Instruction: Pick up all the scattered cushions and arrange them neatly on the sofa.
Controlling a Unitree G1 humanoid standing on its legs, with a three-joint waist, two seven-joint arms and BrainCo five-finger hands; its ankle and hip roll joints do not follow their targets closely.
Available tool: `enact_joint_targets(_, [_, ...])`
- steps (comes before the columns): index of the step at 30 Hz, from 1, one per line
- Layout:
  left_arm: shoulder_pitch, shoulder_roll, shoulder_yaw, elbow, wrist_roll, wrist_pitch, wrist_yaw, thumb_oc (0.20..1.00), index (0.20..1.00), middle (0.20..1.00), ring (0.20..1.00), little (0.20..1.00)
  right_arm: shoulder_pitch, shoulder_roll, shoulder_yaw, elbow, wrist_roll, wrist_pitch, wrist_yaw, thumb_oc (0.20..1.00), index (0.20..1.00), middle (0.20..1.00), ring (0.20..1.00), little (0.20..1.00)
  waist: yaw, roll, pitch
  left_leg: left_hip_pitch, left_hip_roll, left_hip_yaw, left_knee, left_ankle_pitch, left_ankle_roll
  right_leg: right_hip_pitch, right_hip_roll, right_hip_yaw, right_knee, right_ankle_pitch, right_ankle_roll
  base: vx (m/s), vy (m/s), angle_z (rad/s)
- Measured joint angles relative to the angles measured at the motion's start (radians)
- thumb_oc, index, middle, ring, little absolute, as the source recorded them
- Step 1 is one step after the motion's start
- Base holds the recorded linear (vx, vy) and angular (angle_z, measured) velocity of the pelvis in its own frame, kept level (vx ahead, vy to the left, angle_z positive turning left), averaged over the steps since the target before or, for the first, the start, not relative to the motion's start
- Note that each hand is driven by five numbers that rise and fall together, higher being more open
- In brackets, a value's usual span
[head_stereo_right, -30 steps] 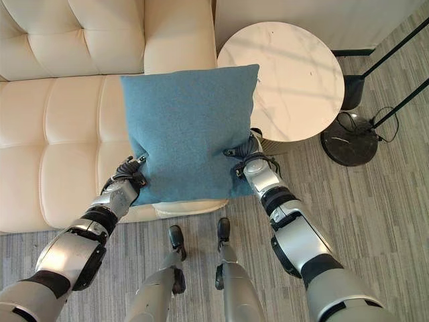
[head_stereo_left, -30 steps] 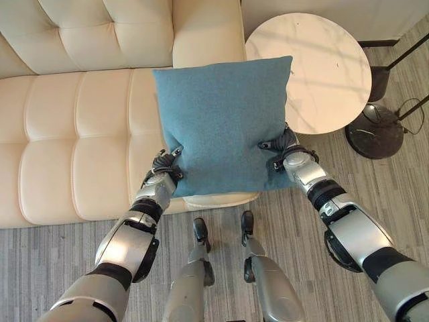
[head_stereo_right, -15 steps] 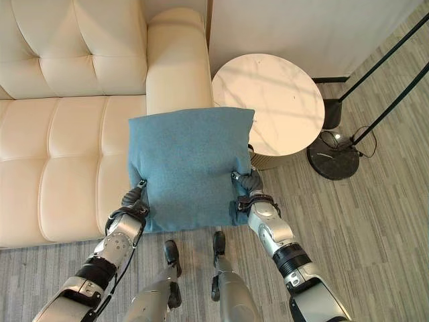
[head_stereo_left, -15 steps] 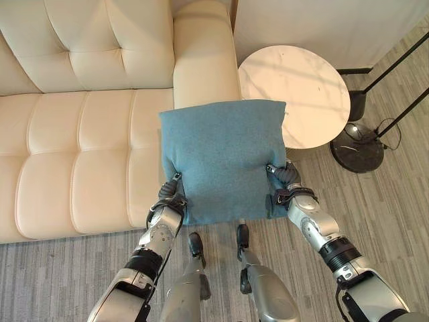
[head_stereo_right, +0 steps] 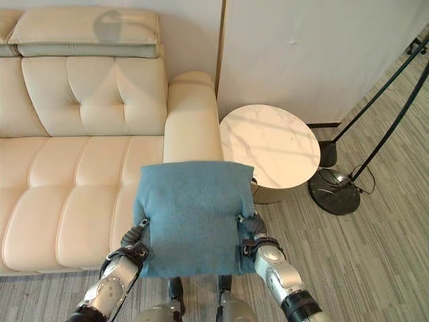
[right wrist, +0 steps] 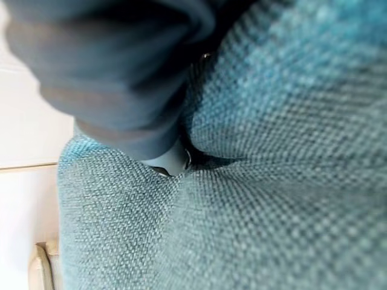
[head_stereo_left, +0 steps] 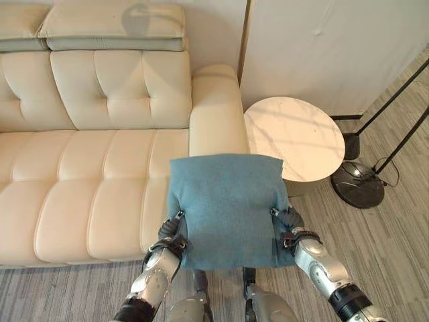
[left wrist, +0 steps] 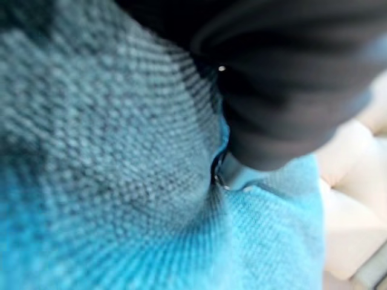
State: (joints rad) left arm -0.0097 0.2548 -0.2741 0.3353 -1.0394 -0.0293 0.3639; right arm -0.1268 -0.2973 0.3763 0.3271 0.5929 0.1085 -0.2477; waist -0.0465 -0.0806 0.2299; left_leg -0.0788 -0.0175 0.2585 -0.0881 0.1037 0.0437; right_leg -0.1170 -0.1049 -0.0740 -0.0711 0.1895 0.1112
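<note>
So the view has tipped up a lot compared with a second ago. Back then the sofa (head_stereo_left: 100, 181) seat filled most of the frame with the cushion (head_stereo_left: 228, 208) up high over it; now you can see the whole backrest, the wall behind it and the two flat cream pads (head_stereo_left: 110, 27) lying on top of the backrest. That's the camera moving, not the furniture.

What did really change: the cushion sits higher and closer in against the robot, and the arms look pulled back. Right now the teal cushion is held up flat in the air, over the front edge of the sofa seat at the armrest end, with the round table (head_stereo_left: 295, 137) off past the armrest on the far side.

Left hand (head_stereo_left: 171, 243) grips the cushion's lower left edge, right hand (head_stereo_left: 289, 231) the lower right edge. Both wrist views show fabric bunched and dimpled in around the hands, so I'd call both clamped on the cloth.

For the task: cushion is picked up, not yet on the sofa. My guess is it's lining up on the backrest to choose a spot.
</note>
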Motion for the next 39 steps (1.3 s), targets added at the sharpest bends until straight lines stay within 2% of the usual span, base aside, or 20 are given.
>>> enact_joint_targets(2, [0.009,-0.001,-0.001,-0.023,0.000,0.009,0.000,0.200,0.200,0.200,0.200,0.200,0.007,-0.016,-0.009,-0.013,-0.012,0.009,0.003,0.200,0.200,0.200,0.200,0.200,0.008,0.032,-0.008,-0.031,0.040,-0.018,0.002,0.030,0.045,-0.065,0.015,0.048,0.272,-0.158,-0.001,-0.10,-0.039,0.49])
enact_joint_targets(4, [0.041,0.011,-0.001,-0.054,0.000,0.015,0.000,0.200,0.200,0.200,0.200,0.200,0.013,-0.018,-0.018,-0.046,-0.025,0.010,0.015,0.200,0.200,0.200,0.200,0.200,0.030,0.035,-0.013,-0.026,0.054,-0.033,0.007,0.038,0.048,-0.012,0.010,0.084,0.363,-0.259,0.020,-0.06,-0.139,0.24])
enact_joint_targets(7, [0.087,0.024,0.009,-0.094,0.001,0.017,0.000,0.200,0.200,0.200,0.200,0.200,0.020,-0.014,-0.033,-0.077,-0.038,0.010,0.028,0.200,0.200,0.200,0.200,0.200,0.042,0.029,-0.023,-0.025,0.051,-0.070,0.008,0.067,0.011,0.105,0.010,0.104,0.250,-0.310,0.034,-0.14,-0.211,0.24])
enact_joint_targets(10, [0.095,0.014,0.001,-0.096,0.025,0.028,0.000,0.200,0.200,0.200,0.200,0.200,0.034,-0.035,-0.034,-0.080,-0.054,0.012,0.041,0.200,0.200,0.200,0.200,0.200,0.048,0.063,-0.044,-0.043,0.084,-0.127,0.007,0.090,-0.025,0.163,0.073,0.105,0.132,-0.282,0.001,-0.24,-0.230,0.44])
enact_joint_targets(14, [0.130,0.008,-0.006,-0.093,0.079,0.056,-0.005,0.200,0.200,0.200,0.200,0.200,0.088,-0.046,-0.036,-0.081,-0.053,0.010,0.044,0.200,0.200,0.200,0.200,0.200,0.057,0.086,-0.067,-0.094,0.130,-0.257,0.031,0.151,-0.091,0.139,0.182,0.092,0.225,-0.314,-0.089,-0.36,-0.338,0.72])
enact_joint_targets(16, [0.143,0.015,-0.012,-0.128,0.081,0.059,-0.009,0.200,0.200,0.200,0.200,0.200,0.122,-0.054,-0.034,-0.094,-0.050,0.008,0.045,0.200,0.200,0.200,0.200,0.200,0.058,0.077,-0.073,-0.153,0.153,-0.325,0.026,0.188,-0.179,0.040,0.266,0.058,0.331,-0.361,-0.209,-0.34,-0.274,1.00])
enact_joint_targets(17, [0.157,0.008,-0.016,-0.128,0.081,0.061,-0.009,0.200,0.200,0.200,0.200,0.200,0.129,-0.062,-0.032,-0.096,-0.049,0.008,0.047,0.200,0.200,0.200,0.200,0.200,0.054,0.091,-0.067,-0.162,0.164,-0.342,0.008,0.165,-0.181,0.036,0.288,0.032,0.343,-0.346,-0.232,-0.22,-0.156,0.91])
enact_joint_targets(19, [0.166,0.021,-0.018,-0.117,0.081,0.079,-0.009,0.200,0.200,0.200,0.200,0.200,0.135,-0.063,-0.032,-0.097,-0.049,0.015,0.048,0.200,0.200,0.200,0.200,0.200,0.069,0.064,-0.047,-0.176,0.165,-0.267,0.015,-0.043,-0.186,0.022,0.262,-0.016,0.358,-0.323,-0.262,-0.26,-0.155,0.88])
enact_joint_targets(21, [0.163,0.037,-0.018,-0.108,0.082,0.092,-0.009,0.200,0.200,0.200,0.200,0.200,0.132,-0.056,-0.034,-0.100,-0.049,0.020,0.054,0.200,0.200,0.200,0.200,0.200,0.066,0.013,-0.028,-0.154,0.124,-0.149,0.033,-0.029,-0.148,0.030,0.182,-0.069,0.294,-0.281,-0.290,-0.20,-0.125,0.76])
enact_joint_targets(22, [0.164,0.030,-0.016,-0.106,0.082,0.094,-0.009,0.200,0.200,0.200,0.200,0.200,0.133,-0.054,-0.034,-0.100,-0.049,0.023,0.055,0.200,0.200,0.200,0.200,0.200,0.065,0.008,-0.026,-0.127,0.127,-0.072,0.061,-0.028,-0.146,0.051,0.171,-0.081,0.236,-0.244,-0.291,-0.13,-0.062,0.71])
enact_joint_targets(26, [0.151,0.019,0.005,-0.121,0.088,0.093,-0.013,0.200,0.200,0.200,0.200,0.200,0.113,-0.049,-0.035,-0.103,-0.049,0.027,0.055,0.200,0.200,0.200,0.200,0.200,0.050,-0.005,-0.022,-0.059,0.133,-0.077,0.296,-0.104,-0.134,0.062,0.160,-0.094,0.090,-0.170,-0.221,-0.08,-0.015,0.37])
enact_joint_targets(28, [0.128,0.016,0.003,-0.122,0.088,0.094,-0.014,0.200,0.200,0.200,0.200,0.200,0.101,-0.049,-0.049,-0.102,-0.049,0.028,0.054,0.200,0.200,0.200,0.200,0.200,0.016,-0.023,-0.010,0.070,0.100,-0.035,0.185,-0.126,-0.129,0.061,0.149,-0.119,0.009,-0.138,-0.144,-0.02,0.083,0.64])
enact_joint_targets(29, [0.121,0.007,0.001,-0.121,0.088,0.095,-0.014,0.200,0.200,0.200,0.200,0.200,0.099,-0.050,-0.059,-0.097,-0.049,0.029,0.053,0.200,0.200,0.200,0.200,0.200,0.015,-0.009,-0.001,0.113,0.109,-0.032,0.120,-0.124,-0.128,0.058,0.150,-0.159,0.007,-0.179,-0.094,-0.04,0.122,0.69])
enact_joint_targets(30, [0.115,-0.015,-0.001,-0.129,0.089,0.093,-0.015,0.200,0.200,0.200,0.200,0.200,0.095,-0.064,-0.075,-0.103,-0.048,0.030,0.054,0.200,0.200,0.200,0.200,0.200,0.014,0.040,-0.001,0.143,0.156,-0.032,0.041,-0.128,-0.114,-0.017,0.166,-0.216,0.129,-0.233,-0.154,-0.05,0.121,0.75])
enact_joint_targets(31, [0.091,-0.023,-0.013,-0.130,0.090,0.094,-0.020,0.200,0.200,0.200,0.200,0.200,0.092,-0.080,-0.092,-0.106,-0.049,0.027,0.052,0.200,0.200,0.200,0.200,0.200,-0.015,0.054,0.005,0.159,0.182,-0.025,-0.006,-0.127,-0.139,-0.061,0.149,-0.233,0.202,-0.179,-0.198,-0.03,0.080,0.83])
enact_joint_targets(34, [0.057,-0.018,-0.018,-0.087,0.110,0.095,-0.019,0.200,0.200,0.200,0.200,0.200,0.073,-0.073,-0.084,-0.105,-0.049,0.028,0.045,0.200,0.200,0.200,0.200,0.200,0.012,0.035,0.025,0.111,0.149,-0.022,0.002,-0.122,-0.121,-0.063,0.150,-0.203,0.097,-0.177,-0.148,0.04,0.092,0.14])
enact_joint_targets(35, [0.057,-0.017,-0.011,-0.093,0.113,0.099,-0.016,0.200,0.200,0.200,0.200,0.200,0.049,-0.089,-0.076,-0.103,-0.048,0.029,0.045,0.200,0.200,0.200,0.200,0.200,0.025,0.087,0.034,0.078,0.198,-0.033,-0.004,-0.130,-0.104,-0.082,0.173,-0.253,0.134,-0.234,-0.125,0.07,0.080,-0.23])
enact_joint_targets(36, [0.057,-0.007,-0.008,-0.114,0.117,0.099,-0.016,0.200,0.200,0.200,0.200,0.200,0.041,-0.093,-0.076,-0.102,-0.044,0.031,0.045,0.200,0.200,0.200,0.200,0.200,0.032,0.101,0.052,0.068,0.219,-0.029,0.014,-0.099,-0.123,-0.132,0.145,-0.245,0.368,-0.292,-0.193,0.06,0.093,0.21])
enact_joint_targets(37, [0.074,0.022,-0.011,-0.135,0.117,0.103,-0.017,0.200,0.200,0.200,0.200,0.200,0.068,-0.080,-0.070,-0.104,-0.043,0.033,0.046,0.200,0.200,0.200,0.200,0.200,0.019,0.048,0.037,0.065,0.173,-0.032,0.032,-0.100,-0.124,-0.103,0.071,-0.193,0.423,-0.367,-0.119,0.04,0.097,0.21])
enact_joint_targets(39, [0.096,0.030,-0.008,-0.130,0.118,0.104,-0.017,0.200,0.200,0.200,0.200,0.200,0.084,-0.055,-0.069,-0.101,-0.043,0.034,0.051,0.200,0.200,0.200,0.200,0.200,0.036,0.036,0.033,0.077,0.172,-0.029,0.027,-0.095,-0.127,-0.045,0.097,-0.184,0.312,-0.285,-0.116,0.08,0.151,0.07])
